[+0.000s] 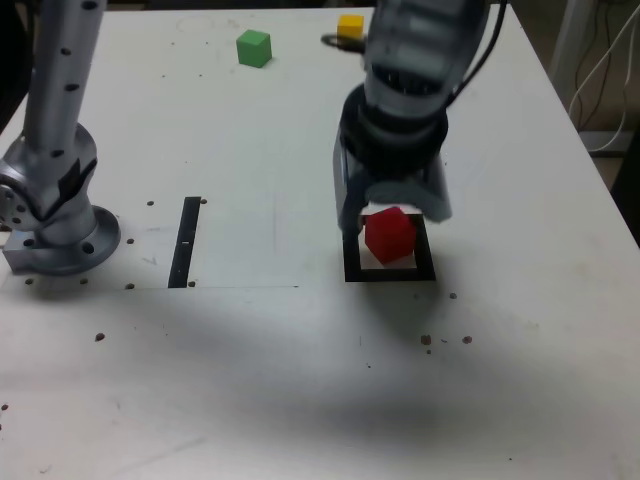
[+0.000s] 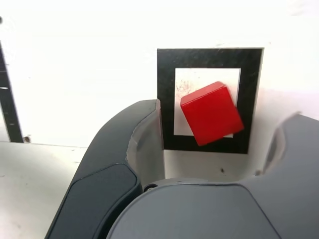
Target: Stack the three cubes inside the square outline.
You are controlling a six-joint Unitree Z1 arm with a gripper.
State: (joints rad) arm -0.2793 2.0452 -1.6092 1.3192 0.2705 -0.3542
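The red cube [image 1: 389, 235] rests inside the square outline [image 1: 390, 272], turned at an angle to its sides. My gripper [image 1: 392, 212] hangs just above it, open, one finger on each side and neither touching the cube. The wrist view shows the red cube [image 2: 212, 113] on the white centre of the square outline [image 2: 209, 58], between my spread fingers [image 2: 144, 134]; my gripper [image 2: 222, 114] holds nothing. At the far edge of the table the green cube [image 1: 254, 47] stands. The yellow cube [image 1: 351, 26] is beside it, partly behind my arm.
A straight black strip [image 1: 185, 242] lies on the table towards the exterior view's left of the square. The arm's grey base [image 1: 55, 200] stands at the exterior view's left edge. Small dark specks dot the white table.
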